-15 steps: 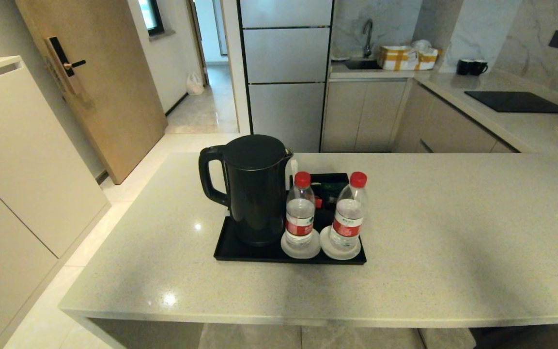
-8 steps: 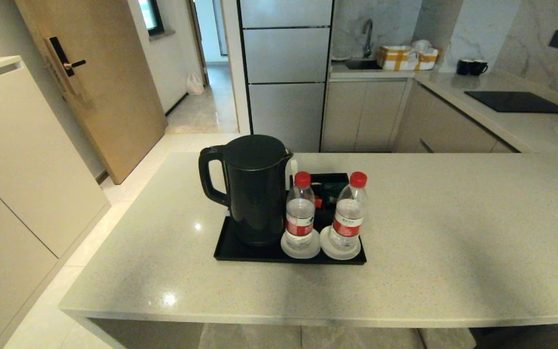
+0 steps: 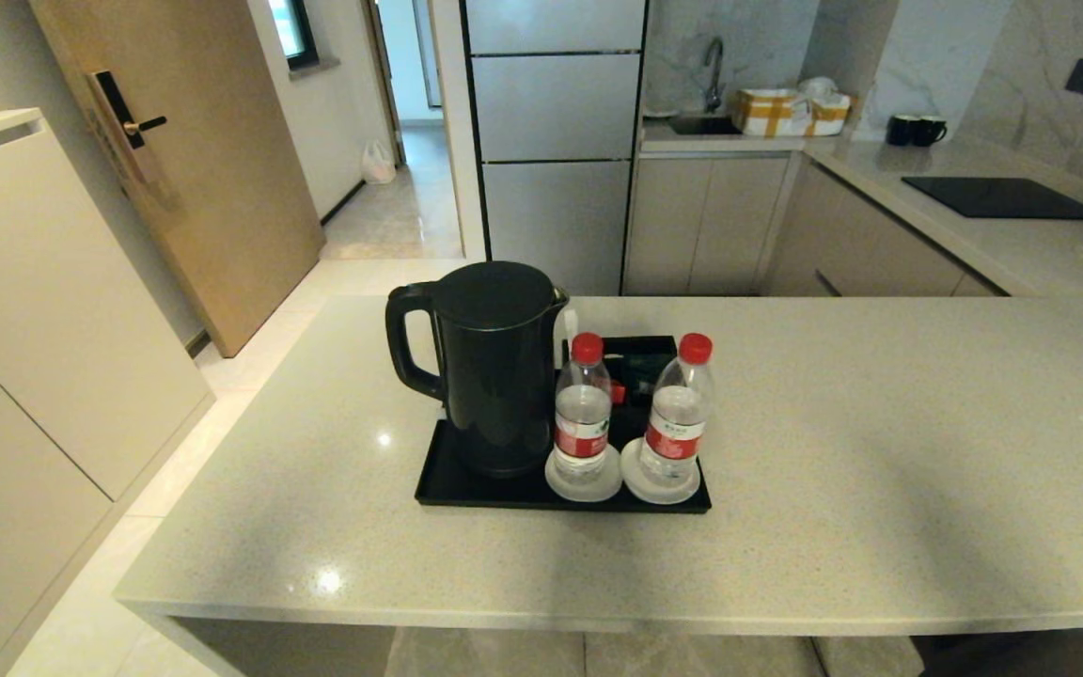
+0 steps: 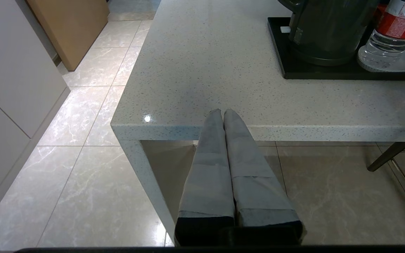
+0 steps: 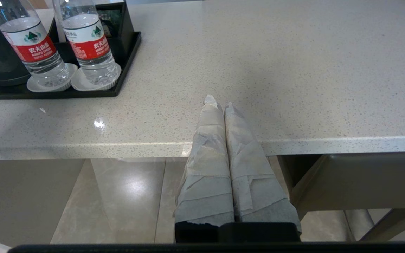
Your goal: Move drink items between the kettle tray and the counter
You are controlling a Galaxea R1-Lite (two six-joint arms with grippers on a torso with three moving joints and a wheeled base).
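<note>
The black kettle stands upright on the left of the black tray, handle to the left. Two red-capped water bottles stand on white coasters at the tray's front right, with the sachet box behind them. The tray rests mid-counter. My left gripper is shut and empty at the counter's near edge, left of the tray. My right gripper is shut and empty at the near edge, right of the tray and bottles. Neither arm shows in the head view.
A black cooktop and two black mugs sit on the far right worktop, beside a sink. Bare beige stone spreads to the left and right of the tray. Tiled floor lies below the counter's left end.
</note>
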